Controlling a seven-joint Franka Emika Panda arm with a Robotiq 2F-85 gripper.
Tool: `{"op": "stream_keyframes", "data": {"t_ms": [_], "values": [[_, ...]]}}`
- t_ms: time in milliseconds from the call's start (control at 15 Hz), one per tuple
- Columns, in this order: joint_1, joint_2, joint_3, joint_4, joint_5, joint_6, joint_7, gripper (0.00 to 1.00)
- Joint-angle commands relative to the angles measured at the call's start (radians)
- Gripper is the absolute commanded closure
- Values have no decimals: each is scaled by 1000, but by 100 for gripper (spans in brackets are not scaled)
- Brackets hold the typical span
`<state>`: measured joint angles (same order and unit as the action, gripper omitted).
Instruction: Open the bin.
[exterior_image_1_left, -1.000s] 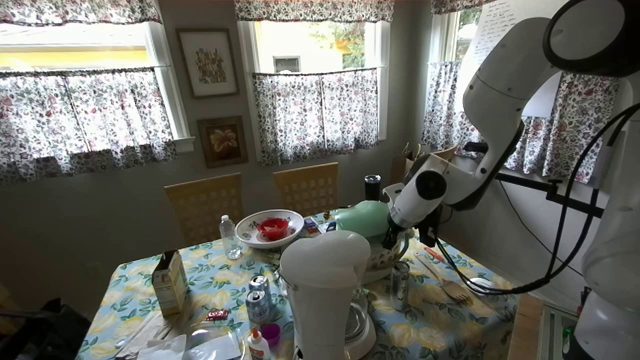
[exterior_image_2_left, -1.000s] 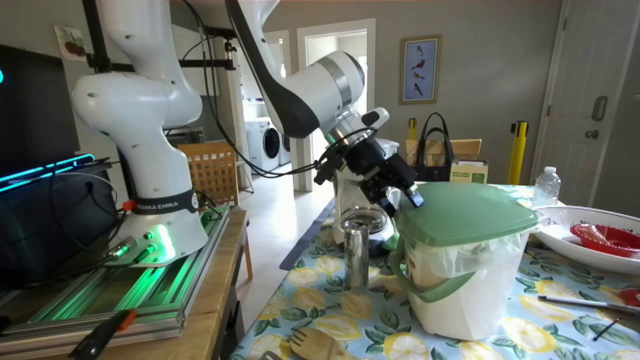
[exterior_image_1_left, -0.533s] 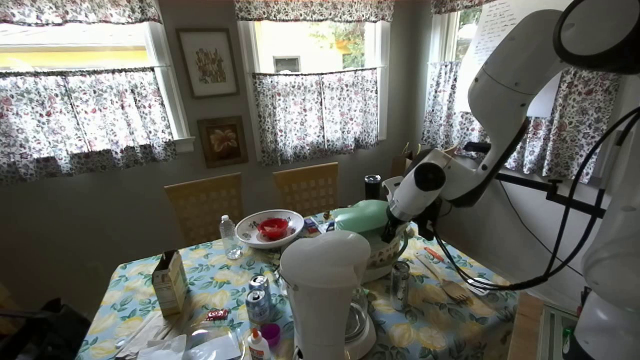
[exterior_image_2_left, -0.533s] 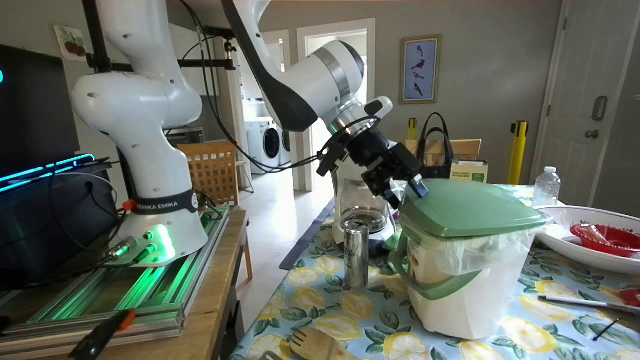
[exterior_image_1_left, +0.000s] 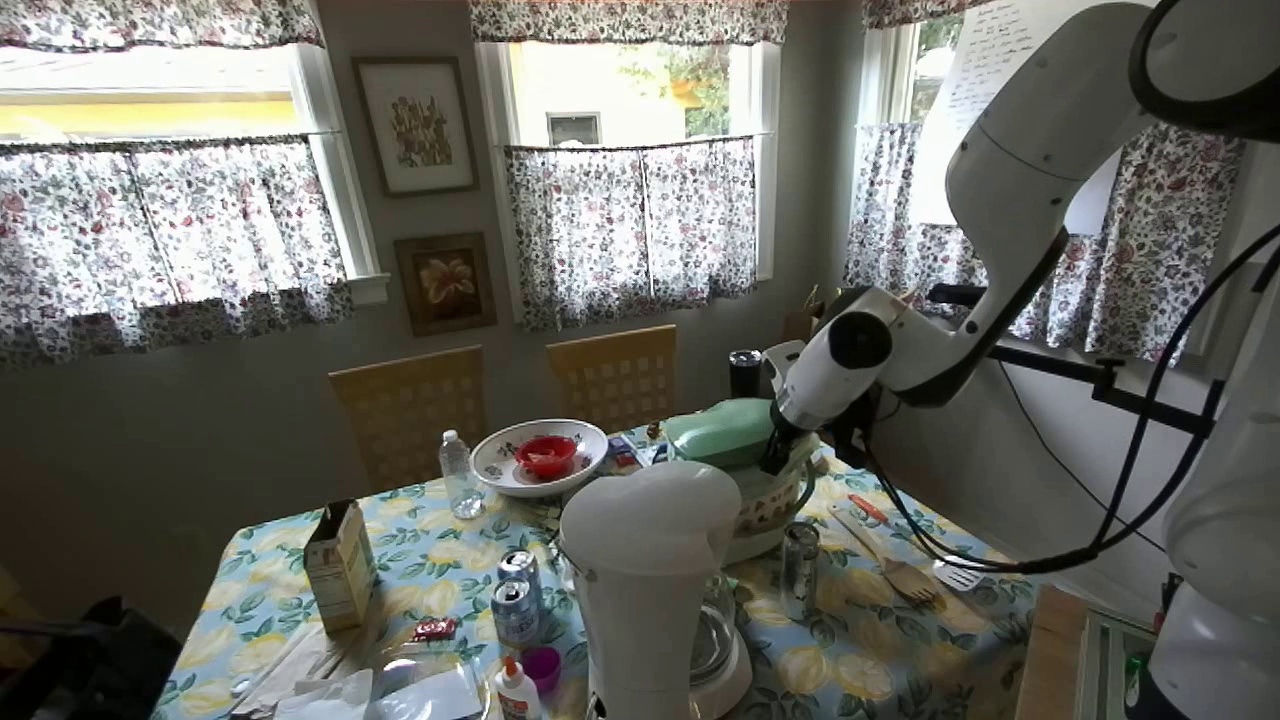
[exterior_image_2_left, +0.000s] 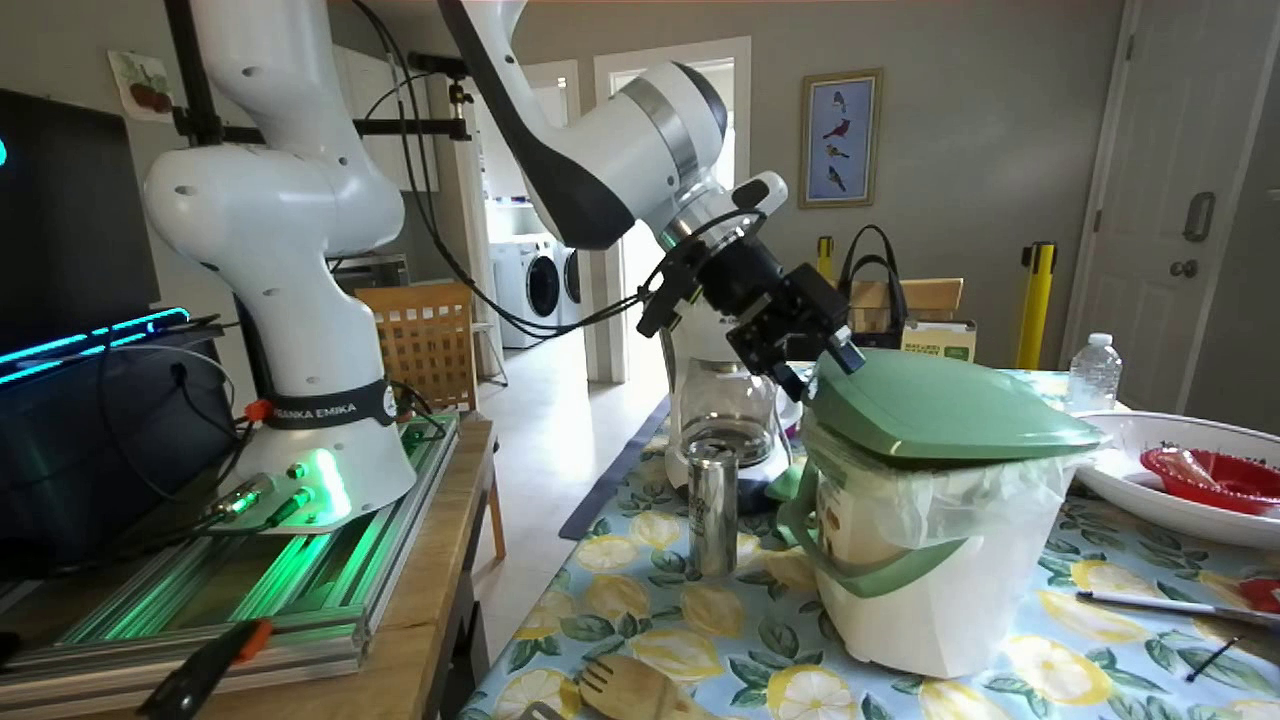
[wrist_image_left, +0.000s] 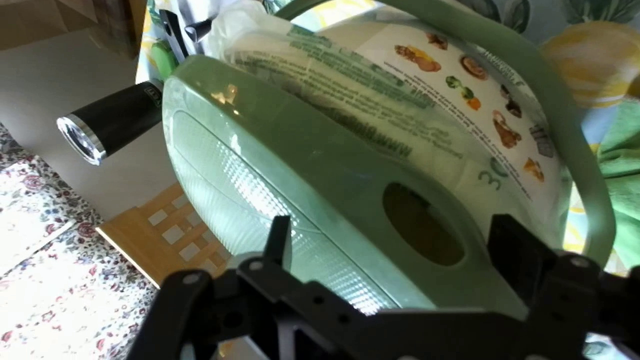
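The bin has a cream-white body (exterior_image_2_left: 920, 610) and a green lid (exterior_image_2_left: 960, 405). The lid also shows in an exterior view (exterior_image_1_left: 720, 432), partly behind the coffee maker. Its edge near my gripper is tilted up off the body, with a narrow dark gap below. The bin's carry handle (exterior_image_2_left: 870, 575) hangs down at the front. My gripper (exterior_image_2_left: 822, 370) is at the raised lid edge. In the wrist view the fingers (wrist_image_left: 392, 235) stand wide apart around that edge. One finger lies over the lid's top, the other at its lower rim. Exact finger contact is hard to tell.
A white coffee maker (exterior_image_1_left: 650, 560) and a tall can (exterior_image_2_left: 712, 510) stand close to the bin. A white bowl (exterior_image_2_left: 1130, 430) holding a red bowl (exterior_image_2_left: 1215, 480) and a bottle (exterior_image_2_left: 1093, 372) stand beyond it. A wooden fork (exterior_image_2_left: 640, 685) lies in front. A black tumbler (wrist_image_left: 125, 117) stands behind.
My gripper has moved up and slightly over the bin. The lid edge beside it has risen with it, opening a narrow gap. The bin's body has barely moved.
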<state>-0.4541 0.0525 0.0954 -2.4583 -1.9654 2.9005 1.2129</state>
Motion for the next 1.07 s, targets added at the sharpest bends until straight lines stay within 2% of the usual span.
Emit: {"op": "stream_keyframes", "data": {"t_ms": [0,1000], "values": [[-4,-45,-5,-16,40,16,-51,0],[-4,-119,-2,7,28,8,-41,0]]}}
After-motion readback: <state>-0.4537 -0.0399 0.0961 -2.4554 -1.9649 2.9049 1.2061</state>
